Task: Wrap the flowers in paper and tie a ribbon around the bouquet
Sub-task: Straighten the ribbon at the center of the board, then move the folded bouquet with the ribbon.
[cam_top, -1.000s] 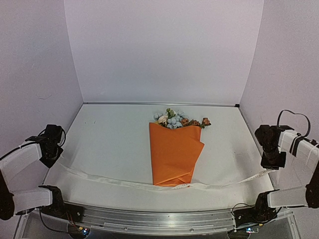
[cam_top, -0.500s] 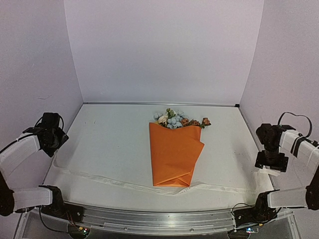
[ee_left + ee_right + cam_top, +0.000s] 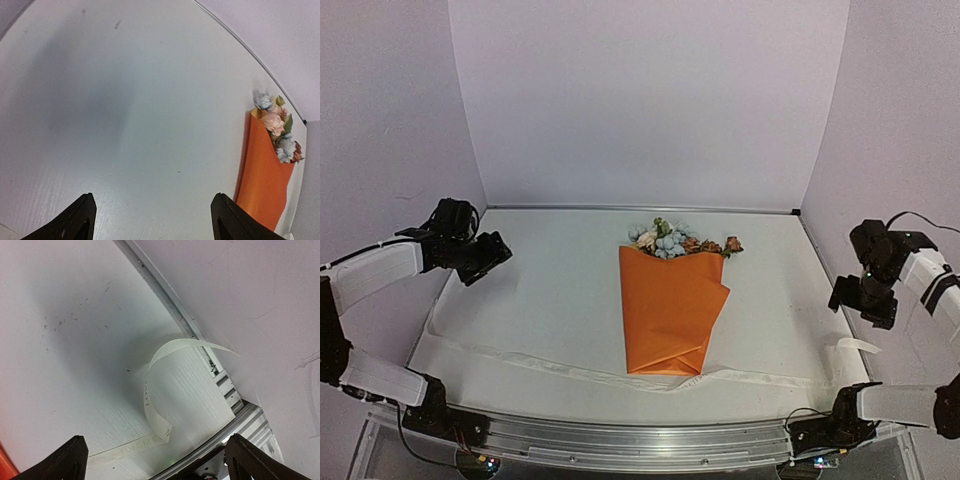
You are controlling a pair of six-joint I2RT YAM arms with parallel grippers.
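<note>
So the white table [image 3: 550, 280] has the orange paper bouquet [image 3: 670, 310] lying flat near the middle, wide end toward the back wall. The ribbon [image 3: 520, 357] runs along the near edge past the bouquet's pointed end, and its right end curls up loose. The flowers [image 3: 668, 240] poke out the top. The left gripper [image 3: 485, 257] hangs well left of the bouquet, fingers spread wide, holding nothing. The right gripper [image 3: 860, 300] hovers above that curl, also wide open and empty.
</note>
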